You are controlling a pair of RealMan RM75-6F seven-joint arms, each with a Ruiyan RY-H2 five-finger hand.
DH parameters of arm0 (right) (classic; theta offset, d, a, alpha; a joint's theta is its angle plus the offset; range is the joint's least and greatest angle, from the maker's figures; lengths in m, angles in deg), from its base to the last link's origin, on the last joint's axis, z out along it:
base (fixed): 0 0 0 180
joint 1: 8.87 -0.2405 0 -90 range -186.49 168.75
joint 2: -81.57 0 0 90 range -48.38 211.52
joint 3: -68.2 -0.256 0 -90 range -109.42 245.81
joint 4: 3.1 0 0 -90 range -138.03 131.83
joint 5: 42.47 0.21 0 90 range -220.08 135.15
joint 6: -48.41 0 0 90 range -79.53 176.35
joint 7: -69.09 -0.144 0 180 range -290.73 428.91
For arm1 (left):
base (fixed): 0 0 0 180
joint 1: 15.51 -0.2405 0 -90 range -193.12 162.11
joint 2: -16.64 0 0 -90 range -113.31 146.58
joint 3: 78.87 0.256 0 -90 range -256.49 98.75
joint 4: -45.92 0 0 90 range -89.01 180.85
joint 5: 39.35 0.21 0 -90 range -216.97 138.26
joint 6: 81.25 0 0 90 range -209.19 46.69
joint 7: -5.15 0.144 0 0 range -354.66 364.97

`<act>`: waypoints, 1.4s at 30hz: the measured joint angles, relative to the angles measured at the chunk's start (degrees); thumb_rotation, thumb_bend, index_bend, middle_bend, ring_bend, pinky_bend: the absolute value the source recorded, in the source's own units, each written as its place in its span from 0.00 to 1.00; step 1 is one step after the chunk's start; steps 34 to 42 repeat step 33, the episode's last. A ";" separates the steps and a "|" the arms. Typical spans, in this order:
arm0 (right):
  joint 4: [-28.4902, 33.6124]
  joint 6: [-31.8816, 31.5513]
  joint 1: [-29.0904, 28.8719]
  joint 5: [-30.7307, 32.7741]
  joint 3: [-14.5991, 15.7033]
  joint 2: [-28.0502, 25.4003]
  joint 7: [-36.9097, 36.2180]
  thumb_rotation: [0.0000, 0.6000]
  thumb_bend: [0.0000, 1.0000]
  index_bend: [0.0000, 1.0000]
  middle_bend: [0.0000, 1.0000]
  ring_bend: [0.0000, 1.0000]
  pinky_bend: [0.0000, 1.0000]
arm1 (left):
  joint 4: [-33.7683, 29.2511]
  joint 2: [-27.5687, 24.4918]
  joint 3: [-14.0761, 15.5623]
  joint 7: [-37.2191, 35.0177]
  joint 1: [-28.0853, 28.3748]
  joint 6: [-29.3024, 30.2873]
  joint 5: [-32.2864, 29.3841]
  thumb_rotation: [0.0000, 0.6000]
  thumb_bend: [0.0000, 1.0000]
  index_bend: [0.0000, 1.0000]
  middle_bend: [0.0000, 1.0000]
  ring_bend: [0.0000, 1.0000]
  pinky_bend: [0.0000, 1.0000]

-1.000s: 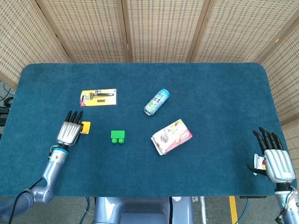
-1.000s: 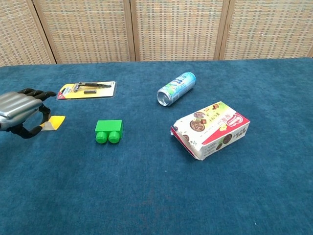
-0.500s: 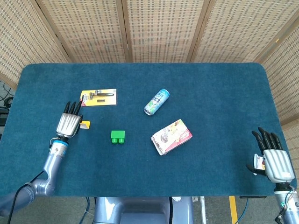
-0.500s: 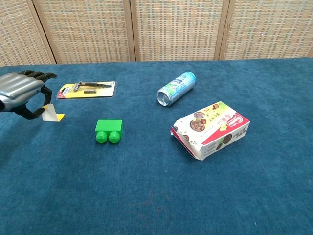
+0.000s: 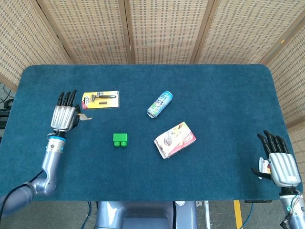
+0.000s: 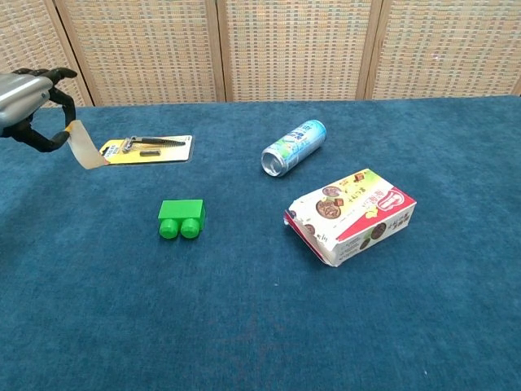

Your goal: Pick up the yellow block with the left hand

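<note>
Quick count around my table (image 5: 228, 95): one green block (image 5: 120, 140), one can (image 5: 159, 104), one snack box (image 5: 175, 139), one razor pack (image 5: 100, 99), and one yellow block (image 6: 85, 148) up in my left hand (image 5: 64, 117). Two hands total, right hand (image 5: 279, 162) included.

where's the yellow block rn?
The left hand holds the yellow block off the table at far left, just left of the razor pack.

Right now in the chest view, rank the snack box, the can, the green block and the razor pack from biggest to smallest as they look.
1. Snack box, clearly largest, though it is also nearer the camera.
2. Razor pack and can: they look alike, so I won't rank them.
3. Green block, smallest.
</note>
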 measured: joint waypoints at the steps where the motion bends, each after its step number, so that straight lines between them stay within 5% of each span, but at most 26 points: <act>1: 0.00 -0.04 0.02 0.02 -0.02 -0.01 0.03 1.00 0.05 0.00 0.00 0.00 0.00 | -1.97 -0.84 0.00 -0.97 -0.54 0.93 0.41 1.00 0.38 0.35 0.00 0.00 0.00; 9: 0.27 -0.94 0.38 -0.11 -0.09 -0.19 0.28 1.00 0.05 0.00 0.00 0.00 0.00 | -16.94 -7.79 4.11 -4.04 -7.25 8.18 4.66 1.00 0.26 0.01 0.00 0.00 0.00; 20: 1.19 -1.90 0.77 -0.67 0.01 -0.13 1.89 1.00 0.05 0.00 0.00 0.00 0.00 | -29.13 -16.66 14.68 -4.16 -20.09 22.06 14.68 1.00 0.26 0.00 0.00 0.00 0.00; 42: 0.97 -2.09 0.97 -0.76 0.06 -0.12 1.95 1.00 0.05 0.00 0.00 0.00 0.00 | -29.30 -18.68 16.51 -4.18 -24.44 25.80 18.71 1.00 0.26 0.00 0.00 0.00 0.00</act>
